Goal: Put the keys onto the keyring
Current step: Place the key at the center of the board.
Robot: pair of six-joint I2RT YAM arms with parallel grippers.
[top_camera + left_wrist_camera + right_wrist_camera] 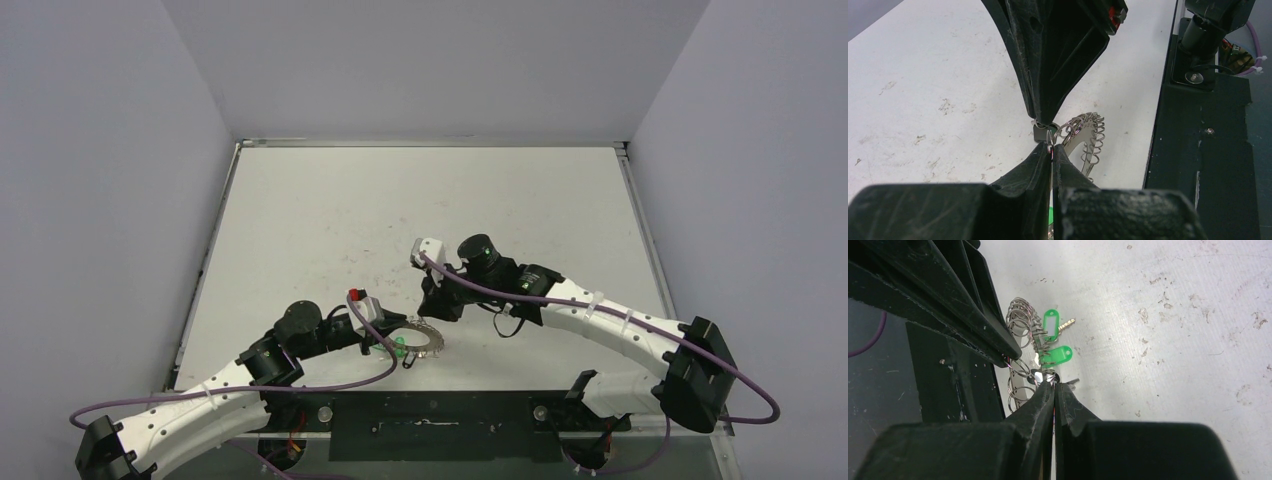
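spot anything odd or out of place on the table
Nothing looks damaged or spilled. The keyring is held up close to the near edge of the table, whose white surface carries dark scuff marks.

Tbh couldn't read any text, brand or nr anywhere from my cams. The green key tags point(1055, 356) looked blank, afaict.

The keyring point(427, 336), a silver hoop rimmed with small wire loops, is held up by my left gripper near the counter's point(380, 220) front edge; green-tagged keys point(1057, 355) touch its rim.
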